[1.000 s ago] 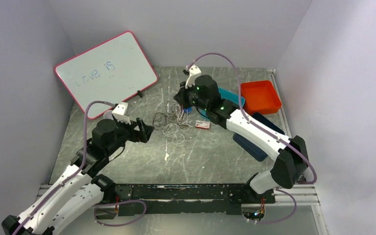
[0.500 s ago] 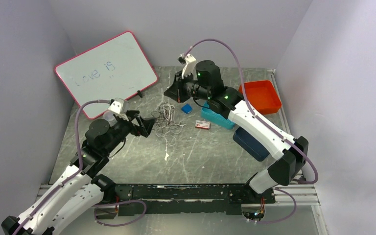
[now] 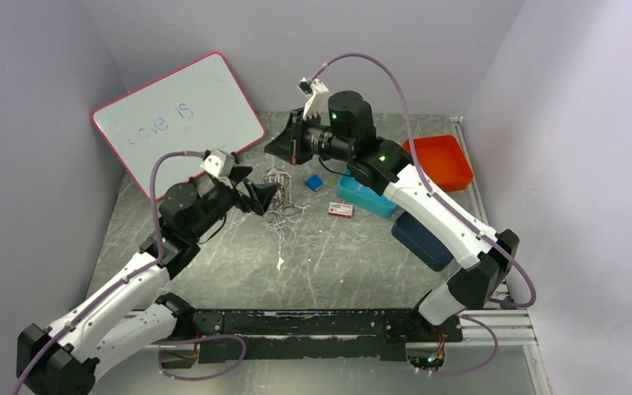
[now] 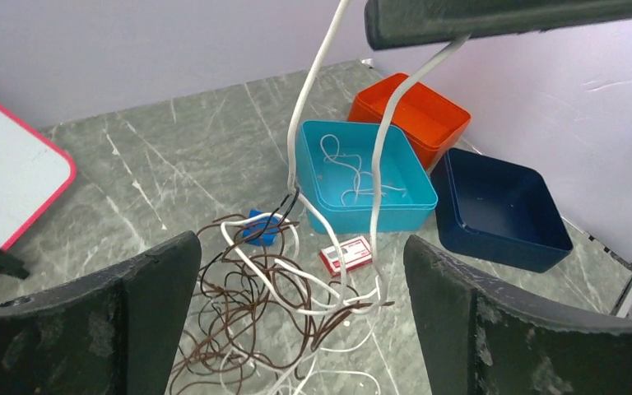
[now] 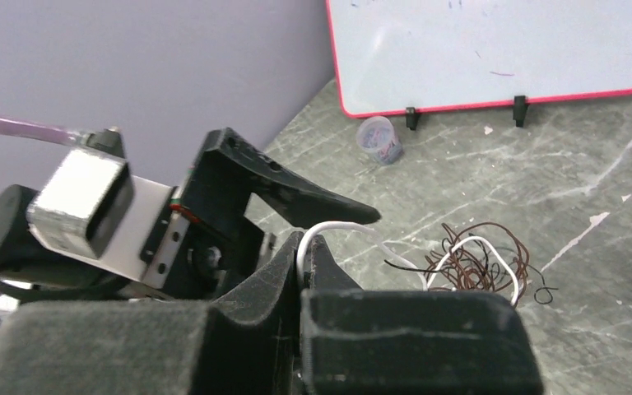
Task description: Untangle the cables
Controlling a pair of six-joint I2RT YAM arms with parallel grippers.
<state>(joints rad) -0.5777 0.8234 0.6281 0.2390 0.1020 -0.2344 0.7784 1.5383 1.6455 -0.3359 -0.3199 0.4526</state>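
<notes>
The cables (image 3: pixel 284 206) are a loose tangle of thin white and dark brown wires on the table's middle. They also show in the left wrist view (image 4: pixel 271 288) and the right wrist view (image 5: pixel 477 263). My right gripper (image 3: pixel 278 148) is shut on a white cable (image 5: pixel 329 229) and holds it raised above the tangle; two white strands (image 4: pixel 383 148) hang down from it. My left gripper (image 3: pixel 265 196) is open at the tangle's left edge, with its fingers (image 4: pixel 90 321) wide apart and holding nothing.
A teal tray (image 4: pixel 395 210) holds a loose white wire. An orange tray (image 3: pixel 438 162) and a dark blue tray (image 3: pixel 420 239) sit to the right. A small blue block (image 3: pixel 313 183) and a red-white card (image 3: pixel 341 209) lie by the tangle. A whiteboard (image 3: pixel 177 119) leans at the back left, with a small cup (image 5: pixel 381 138) near it.
My right gripper has risen and moved left, lifting the white cable out of the tangle. My left arm has reached forward and right to the tangle's edge.
</notes>
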